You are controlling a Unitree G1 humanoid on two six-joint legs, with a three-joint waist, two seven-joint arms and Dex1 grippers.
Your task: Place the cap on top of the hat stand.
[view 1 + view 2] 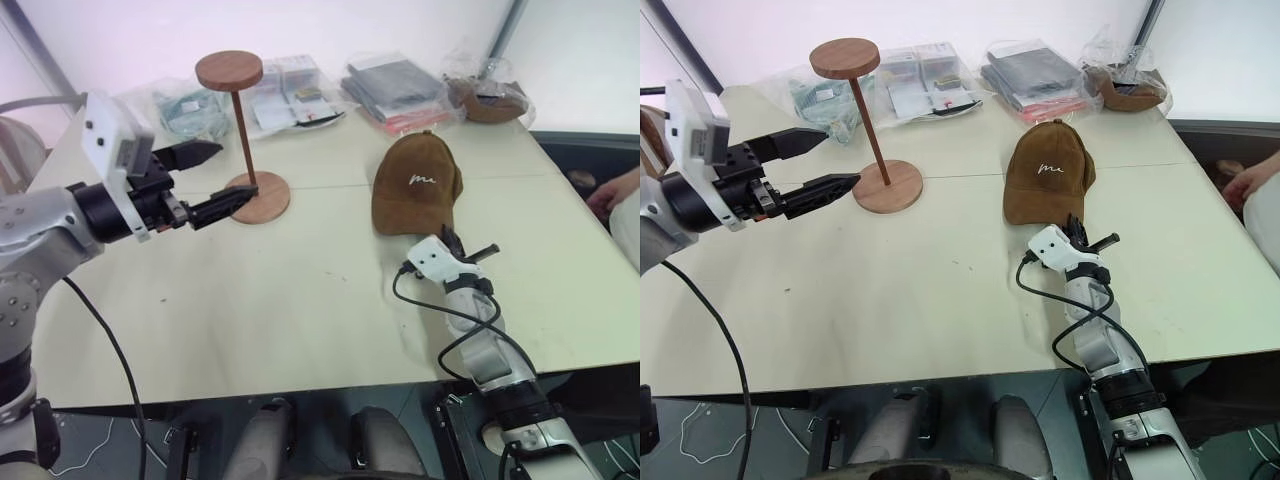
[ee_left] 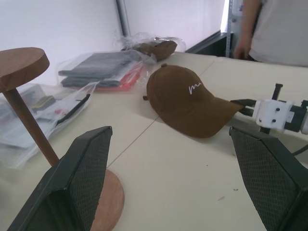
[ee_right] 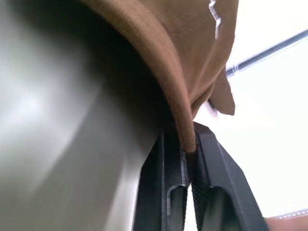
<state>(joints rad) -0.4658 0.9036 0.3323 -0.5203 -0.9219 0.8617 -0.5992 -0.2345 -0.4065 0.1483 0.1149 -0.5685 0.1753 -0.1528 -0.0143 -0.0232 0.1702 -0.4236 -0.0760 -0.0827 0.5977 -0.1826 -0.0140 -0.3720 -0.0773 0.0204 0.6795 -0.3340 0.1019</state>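
Pinching the brim edge, the right gripper (image 3: 188, 159) has its two black fingers closed tight on the cap (image 1: 415, 182); the wrist view shows the brim's rolled rim sandwiched between the pads, so the hold is on the brim and nothing else. That is a sensible place to take it. The brim looks like the one stiff part, curved and firm enough to carry the rest, while the crown is soft suede-like cloth that will likely sag or fold if lifted off the table (image 1: 300, 300). Judging by its look, the cap is light, so a thin edge grip should bear it, though the nap could let it slide or swing if the wrist turns fast. Held by the brim tip alone, the crown will probably hang down and tilt, which matters when the hollow has to open over the disc.

Further out, the cap sits crown up on the table, right of centre, brim towards the robot, its white script facing forward.

On the left, the left gripper (image 1: 200, 180) hangs above the table with its fingers spread wide and nothing between them, near the stand (image 1: 243, 140) but apart from it.

Beyond, the stand is upright on its round base, disc bare, well left of the cap. Bagged goods (image 1: 390, 90) lie along the far edge.
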